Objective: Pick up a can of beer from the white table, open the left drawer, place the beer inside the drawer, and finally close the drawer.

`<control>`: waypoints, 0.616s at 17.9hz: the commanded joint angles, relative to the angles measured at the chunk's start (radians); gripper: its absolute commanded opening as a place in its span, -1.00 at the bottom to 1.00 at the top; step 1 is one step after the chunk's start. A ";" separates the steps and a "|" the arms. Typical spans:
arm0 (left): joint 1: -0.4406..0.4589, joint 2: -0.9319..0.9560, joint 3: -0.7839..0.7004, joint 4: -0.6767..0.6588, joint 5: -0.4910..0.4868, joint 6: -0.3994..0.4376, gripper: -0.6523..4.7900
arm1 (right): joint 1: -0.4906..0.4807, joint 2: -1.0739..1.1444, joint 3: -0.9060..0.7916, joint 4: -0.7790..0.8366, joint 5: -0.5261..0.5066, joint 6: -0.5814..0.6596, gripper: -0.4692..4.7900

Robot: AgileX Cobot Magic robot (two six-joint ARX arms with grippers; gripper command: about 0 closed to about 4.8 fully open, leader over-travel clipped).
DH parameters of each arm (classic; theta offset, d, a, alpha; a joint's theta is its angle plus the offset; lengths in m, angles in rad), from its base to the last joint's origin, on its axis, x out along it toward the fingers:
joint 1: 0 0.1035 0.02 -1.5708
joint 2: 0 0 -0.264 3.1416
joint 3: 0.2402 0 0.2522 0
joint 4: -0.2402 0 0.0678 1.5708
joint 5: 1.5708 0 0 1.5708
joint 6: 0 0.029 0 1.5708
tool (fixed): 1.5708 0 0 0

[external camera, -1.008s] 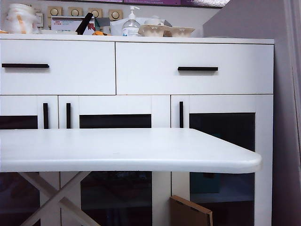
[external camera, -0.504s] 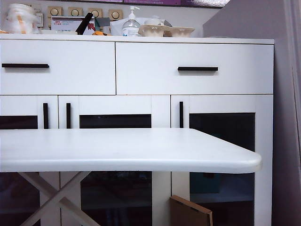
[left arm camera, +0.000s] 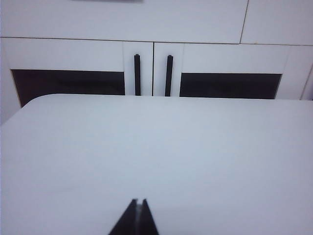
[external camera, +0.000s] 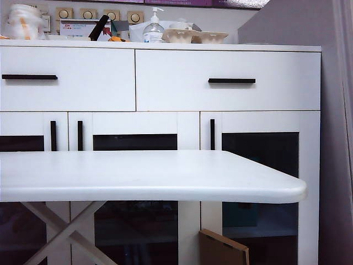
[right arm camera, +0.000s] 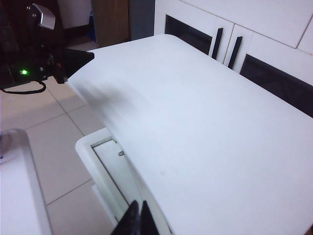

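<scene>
Exterior view: the white table (external camera: 149, 174) stands in front of a white cabinet (external camera: 187, 127) with dark glass doors. The left drawer (external camera: 66, 79) is shut, its black bar handle (external camera: 29, 77) level; a wider drawer (external camera: 227, 80) sits beside it. A clear pump bottle (external camera: 154, 30) stands on the cabinet top. No arm appears, and the can of beer shows in no view.

Left wrist view: the left gripper (left arm camera: 136, 220) hangs low over the bare tabletop (left arm camera: 156, 156), jaws pressed together on nothing, facing the cabinet doors.

Right wrist view: the right gripper (right arm camera: 135, 220) hovers above the table's near edge (right arm camera: 122, 147), jaws likewise pressed together and empty, tiled floor (right arm camera: 58, 142) below.
</scene>
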 commanded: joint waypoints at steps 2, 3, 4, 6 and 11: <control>0.000 0.000 0.001 0.011 0.005 0.002 -0.78 | -0.153 -0.024 -0.080 0.150 -0.006 0.002 -0.84; 0.000 0.000 0.001 0.011 0.005 0.002 -0.78 | -0.243 -0.046 -0.151 0.268 -0.006 0.002 -0.84; 0.000 0.000 0.001 0.011 0.005 0.002 -0.78 | -0.291 -0.062 -0.197 0.345 -0.006 0.002 -0.84; 0.000 0.000 0.001 0.011 0.005 0.002 -0.78 | -0.381 -0.116 -0.313 0.504 -0.004 0.002 -0.84; 0.000 0.000 0.001 0.011 0.005 0.002 -0.78 | -0.562 -0.279 -0.583 0.620 -0.005 0.002 -0.84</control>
